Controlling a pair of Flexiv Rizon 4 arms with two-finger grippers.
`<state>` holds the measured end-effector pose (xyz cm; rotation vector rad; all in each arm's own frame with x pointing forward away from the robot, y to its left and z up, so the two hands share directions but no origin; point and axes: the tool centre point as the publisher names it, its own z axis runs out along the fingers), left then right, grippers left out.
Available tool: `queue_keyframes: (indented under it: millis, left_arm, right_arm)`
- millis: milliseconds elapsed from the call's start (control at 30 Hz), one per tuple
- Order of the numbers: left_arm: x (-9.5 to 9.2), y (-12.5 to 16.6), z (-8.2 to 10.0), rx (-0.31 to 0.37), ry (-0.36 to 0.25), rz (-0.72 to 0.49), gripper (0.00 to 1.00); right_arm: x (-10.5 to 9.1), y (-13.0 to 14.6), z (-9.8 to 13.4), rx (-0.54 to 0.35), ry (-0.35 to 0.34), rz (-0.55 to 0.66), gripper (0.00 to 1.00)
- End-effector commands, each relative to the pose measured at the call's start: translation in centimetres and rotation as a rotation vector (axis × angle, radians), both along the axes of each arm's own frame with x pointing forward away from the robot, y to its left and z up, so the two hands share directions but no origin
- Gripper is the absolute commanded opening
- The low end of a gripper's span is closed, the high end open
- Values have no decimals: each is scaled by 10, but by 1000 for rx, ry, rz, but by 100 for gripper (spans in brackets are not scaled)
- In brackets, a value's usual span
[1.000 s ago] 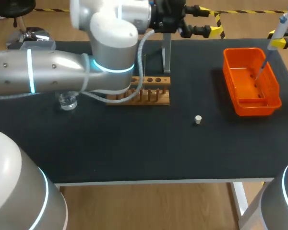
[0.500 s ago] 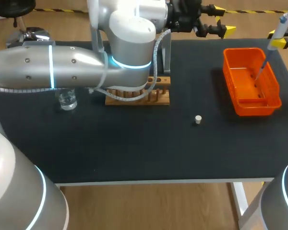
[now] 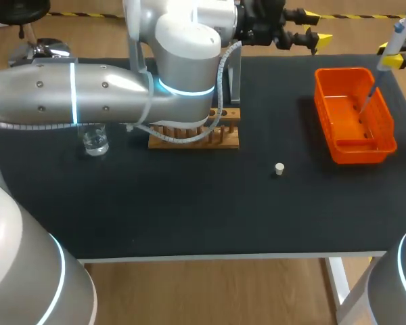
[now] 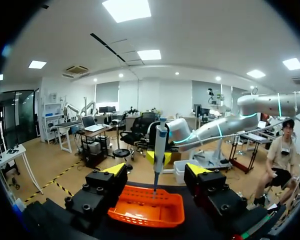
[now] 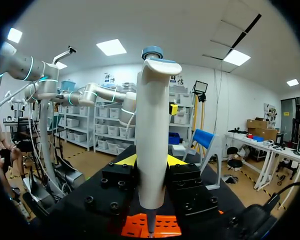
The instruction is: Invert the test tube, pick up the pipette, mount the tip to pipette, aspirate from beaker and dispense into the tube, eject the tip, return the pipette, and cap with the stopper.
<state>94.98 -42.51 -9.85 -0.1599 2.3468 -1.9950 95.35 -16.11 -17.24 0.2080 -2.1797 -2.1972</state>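
Orange plastic tray [image 3: 357, 154], one in number, sits at the right of the black table [image 3: 189, 210]. One pipette [image 5: 152, 130] stands upright over it, clamped between the two fingers of the right gripper [image 5: 151, 161]. Its thin lower end points down into the tray; whether it touches the tray floor cannot be told. In the head view that gripper is cut off at the edge, with only its yellow-tipped black fingers showing.

The left gripper [image 4: 156, 170] hangs at the table's far edge, fingers apart and holding nothing, pointed toward the tray and pipette.

One small white stopper [image 3: 279, 168] lies alone on the table, well apart from the tray. One clear beaker [image 3: 95, 143] stands near the left side, its top partly covered by the left arm [image 3: 88, 95]. One wooden rack [image 3: 220, 132] sits mid-table. Two holes show in its top and the rest is hidden behind the left arm, so a test tube cannot be made out. One grey upright stand [image 3: 235, 78] rises just behind the rack.
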Motion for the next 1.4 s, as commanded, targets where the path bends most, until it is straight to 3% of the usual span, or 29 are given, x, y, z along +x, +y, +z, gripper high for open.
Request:
queue_keyframes:
  millis: [33,67,500,967,1400]
  left_arm:
    - [0,-2,-2,-8,-3,5,10]
    - [0,-2,-2,-8,-3,5,0]
    - [0,-2,-2,-8,-3,5,0]
    - [17,-45,13,-62,-41,-45,0]
    - [18,-75,25,-102,-41,-58,0]
  right_arm:
    - [2,-2,0,-1,-1,6,0]
    - [2,-2,0,-1,-1,6,0]
    - [2,-2,0,-1,-1,6,0]
    - [2,-2,0,-1,-1,6,0]
    - [2,-2,0,-1,-1,6,0]
